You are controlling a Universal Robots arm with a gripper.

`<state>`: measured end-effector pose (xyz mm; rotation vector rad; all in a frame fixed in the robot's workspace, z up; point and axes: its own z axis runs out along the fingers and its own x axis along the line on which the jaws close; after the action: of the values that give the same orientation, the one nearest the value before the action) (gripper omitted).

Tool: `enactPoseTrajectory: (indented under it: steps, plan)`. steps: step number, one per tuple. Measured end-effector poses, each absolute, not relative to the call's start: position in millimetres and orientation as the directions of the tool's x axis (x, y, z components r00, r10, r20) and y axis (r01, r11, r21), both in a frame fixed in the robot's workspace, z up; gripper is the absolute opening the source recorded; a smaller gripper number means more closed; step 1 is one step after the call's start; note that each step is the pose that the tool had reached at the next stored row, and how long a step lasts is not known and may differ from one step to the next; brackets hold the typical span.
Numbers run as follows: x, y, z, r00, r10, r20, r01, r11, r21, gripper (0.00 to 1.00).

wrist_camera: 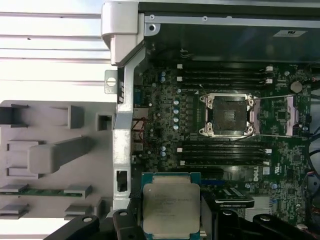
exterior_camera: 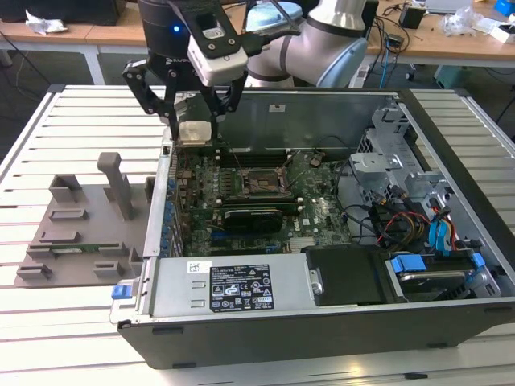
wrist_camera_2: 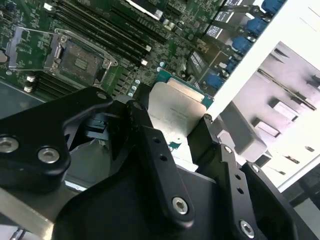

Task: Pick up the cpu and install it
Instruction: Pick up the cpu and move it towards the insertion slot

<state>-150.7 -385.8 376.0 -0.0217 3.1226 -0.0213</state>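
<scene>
**Cpu held in gripper above open computer case**

Clamped in the gripper (exterior_camera: 195,127): the cpu (exterior_camera: 195,133), pinched by 2 opposite edges between black fingers (wrist_camera: 124,222), closed only as far as the chip's width. Hanging clear of everything, above the computer case (exterior_camera: 322,326) at its far corner on the exterior view's left, metal plate toward the wrist cameras. Well apart from the socket (exterior_camera: 261,183), apparently uncovered with nothing seated in it.

Probably light, stiff and flat. Likely slick on the metal plate, so best gripped at the rim as now. Judged fragile underneath, and easy to tilt in a 2-point pinch.

Below: green motherboard (exterior_camera: 322,213) crowded with memory slots (wrist_camera: 222,152) on both sides of the socket, cables (exterior_camera: 394,221) and drive bays (exterior_camera: 386,161) toward the exterior view's right. Little spare room around the socket, by the look of it. Outside the case, on the exterior view's left, a grey holder tray (exterior_camera: 80,233) on a white slatted table (exterior_camera: 48,338). Wooden desks (exterior_camera: 80,36) behind
</scene>
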Motion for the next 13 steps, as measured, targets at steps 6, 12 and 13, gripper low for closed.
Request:
enactPoseTrajectory:
  steps: [6, 12, 13]
  plan:
    - [-138, -384, 375, -1.0, -0.014, -0.019, -0.014, 1.0, -0.014, 0.55]
    - [-128, -383, 375, -1.0, -0.014, -0.019, -0.014, 1.0, -0.014, 0.55]
    - [-126, -382, 374, -1.0, -0.014, -0.019, -0.014, 1.0, -0.014, 0.55]
